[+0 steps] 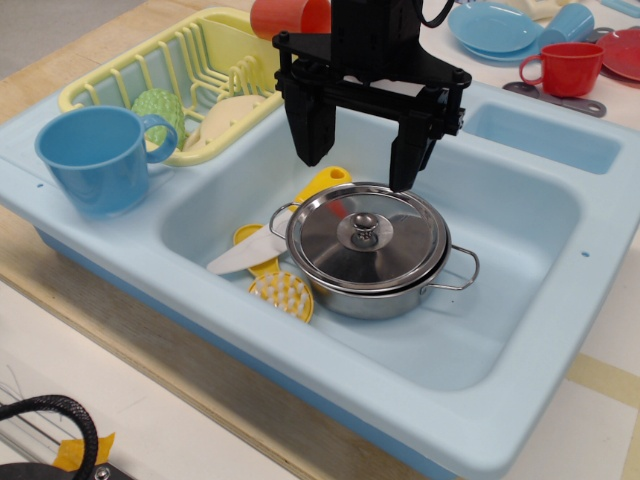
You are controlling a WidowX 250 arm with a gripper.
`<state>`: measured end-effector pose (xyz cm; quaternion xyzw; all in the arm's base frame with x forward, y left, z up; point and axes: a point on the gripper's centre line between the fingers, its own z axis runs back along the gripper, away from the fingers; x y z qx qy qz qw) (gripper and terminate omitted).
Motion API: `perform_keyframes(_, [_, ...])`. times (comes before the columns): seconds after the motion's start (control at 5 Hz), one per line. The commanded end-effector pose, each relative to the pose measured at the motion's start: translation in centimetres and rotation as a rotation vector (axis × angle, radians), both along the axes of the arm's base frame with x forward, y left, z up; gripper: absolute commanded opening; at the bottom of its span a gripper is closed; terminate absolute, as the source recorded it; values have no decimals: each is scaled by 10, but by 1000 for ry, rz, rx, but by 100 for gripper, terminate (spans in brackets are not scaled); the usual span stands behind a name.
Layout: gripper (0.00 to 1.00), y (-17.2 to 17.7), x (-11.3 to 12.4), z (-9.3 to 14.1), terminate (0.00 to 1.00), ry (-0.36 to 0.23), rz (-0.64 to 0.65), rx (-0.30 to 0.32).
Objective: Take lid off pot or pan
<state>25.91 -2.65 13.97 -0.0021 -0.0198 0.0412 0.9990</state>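
blue cup (pixel 97 158), yellow rack (pixel 190 62) (behind), red mug (pixel 566 68)

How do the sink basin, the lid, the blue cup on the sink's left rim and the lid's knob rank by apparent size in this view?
Largest to smallest:
1. sink basin
2. lid
3. blue cup, though it sits nearer the camera, so its place against the lid is unsure
4. knob

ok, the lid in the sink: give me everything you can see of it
The lid is a round, shiny steel-looking disc with a raised rim and a small round metal knob at its centre. It sits flat and closed on the shallow pan in the light blue sink basin, covering it nearly edge to edge. It mirrors the dark gripper, which hangs open above its far edge without touching it.
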Motion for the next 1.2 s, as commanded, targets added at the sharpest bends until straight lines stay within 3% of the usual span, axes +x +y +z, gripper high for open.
perform_keyframes(0.0, [100, 0, 0, 0, 0, 0, 0, 0])
perform_keyframes(1.0, [100, 1, 10, -44, 0, 85, 8, -53])
